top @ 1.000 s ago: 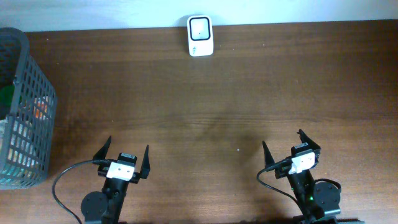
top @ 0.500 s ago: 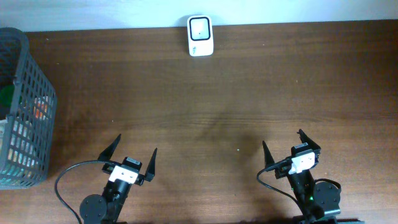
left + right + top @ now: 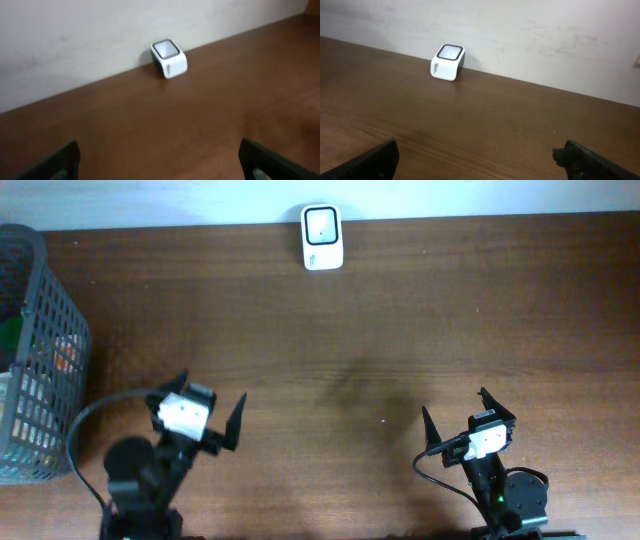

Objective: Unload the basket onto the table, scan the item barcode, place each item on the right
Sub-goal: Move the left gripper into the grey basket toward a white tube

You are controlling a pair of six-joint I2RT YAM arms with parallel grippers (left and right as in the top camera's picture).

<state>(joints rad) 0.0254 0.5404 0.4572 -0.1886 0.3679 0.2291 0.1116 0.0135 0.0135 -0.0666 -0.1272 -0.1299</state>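
- grippers at the near edge of the wooden table point(image 3: 400, 330): left gripper point(image 3: 210, 392) with jaws spread wide, holding nothing; right gripper point(image 3: 453, 402) likewise wide and empty.
- grey mesh basket point(image 3: 45, 300) at the left edge, items point(image 3: 64, 357) inside, too hidden to name.
- white barcode scanner point(image 3: 322, 238) farthest back, against the wall.

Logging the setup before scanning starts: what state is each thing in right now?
left claw: open, empty
right claw: open, empty
scanner: standing upright, untouched
basket: upright, partly filled, cut off by the frame edge
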